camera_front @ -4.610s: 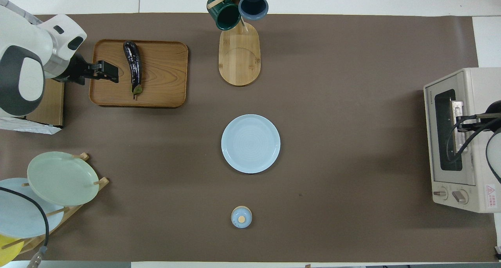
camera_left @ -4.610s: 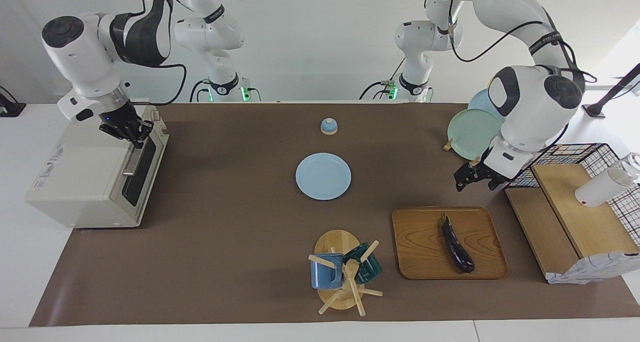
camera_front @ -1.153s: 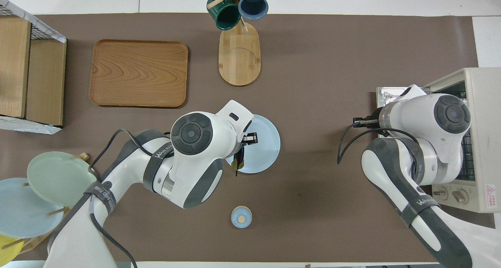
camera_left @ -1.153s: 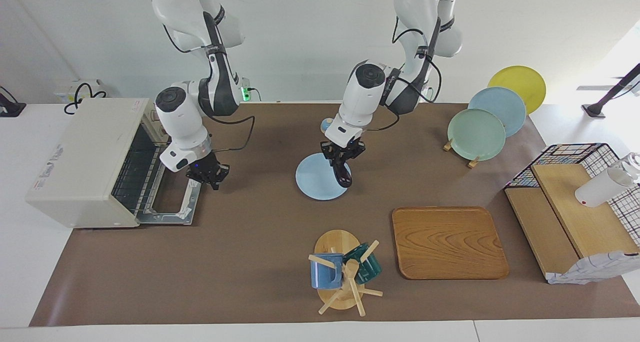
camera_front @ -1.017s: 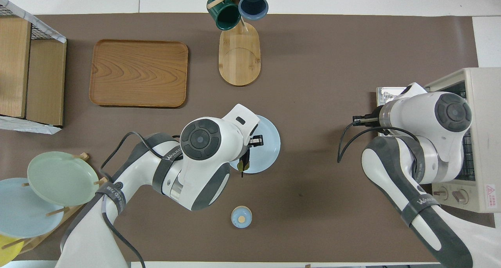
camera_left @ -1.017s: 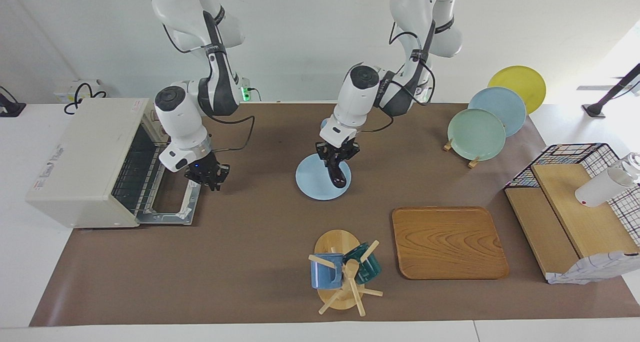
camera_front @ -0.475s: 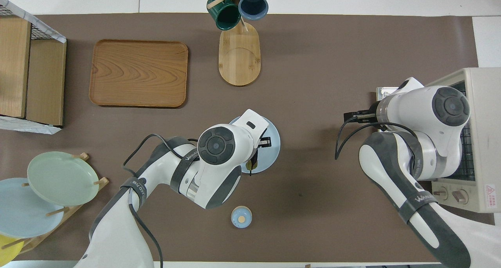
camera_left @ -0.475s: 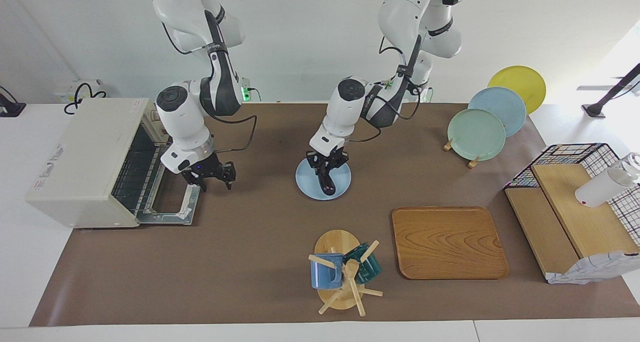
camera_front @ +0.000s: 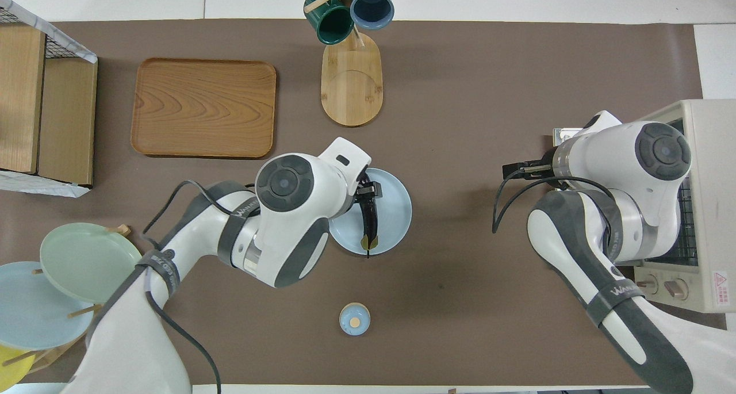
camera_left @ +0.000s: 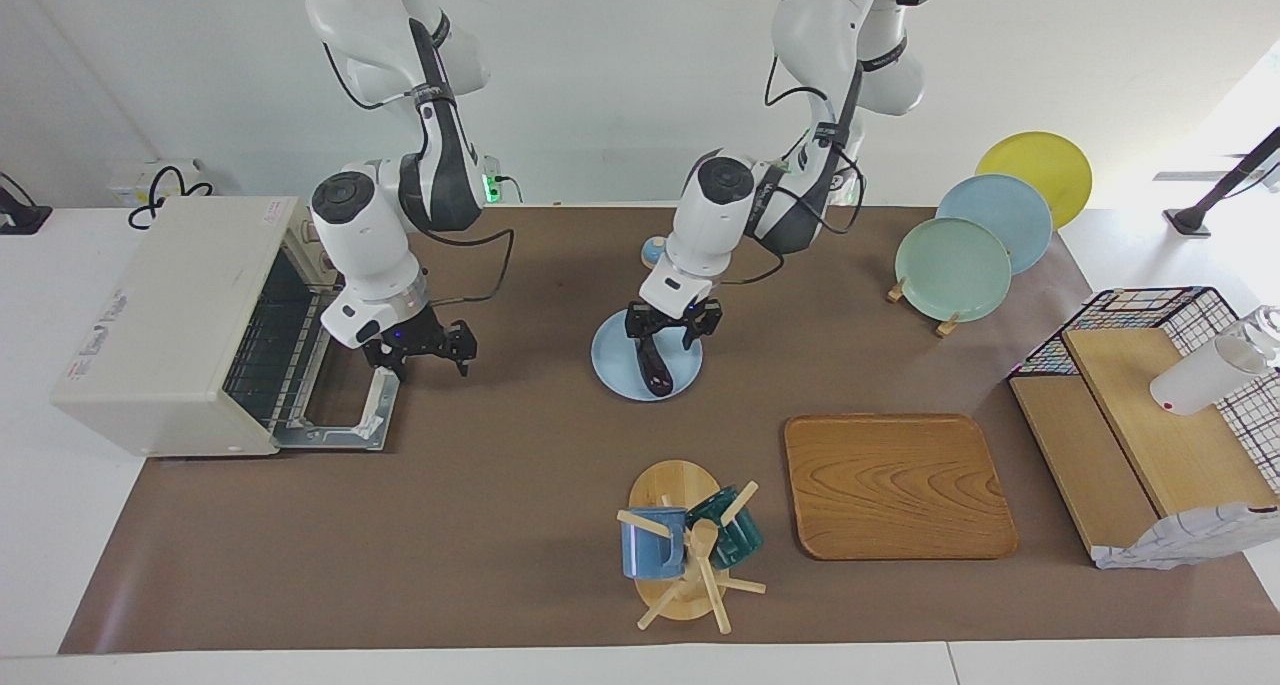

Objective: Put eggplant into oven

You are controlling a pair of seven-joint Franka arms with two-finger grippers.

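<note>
Eggplant (camera_left: pixel 653 367) now lies released on the plate (camera_left: pixel 615 365) under the left gripper's (camera_left: pixel 673 327) newly spread jaws, leaving the right gripper (camera_left: pixel 425 351), also open beside the open oven (camera_left: pixel 170 315), to collect it.

A light blue plate (camera_left: pixel 617 359) was set at the middle of a brown mat (camera_left: pixel 500 485). A small blue lidded pot (camera_front: pixel 355 318) was placed nearer to the robots than the plate. A wooden mug rack (camera_front: pixel 351 83) with a green mug (camera_front: pixel 328 21) and a blue mug (camera_front: pixel 372 4) was placed farther from the robots. A wooden tray (camera_front: pixel 203 107) was laid beside the rack, toward the left arm's end. Green (camera_left: pixel 950 266), blue (camera_left: pixel 1010 208) and yellow (camera_left: pixel 1046 165) plates were propped on a stand at that end, near a wire basket (camera_left: pixel 1170 310) with wooden boards (camera_left: pixel 1160 425).
</note>
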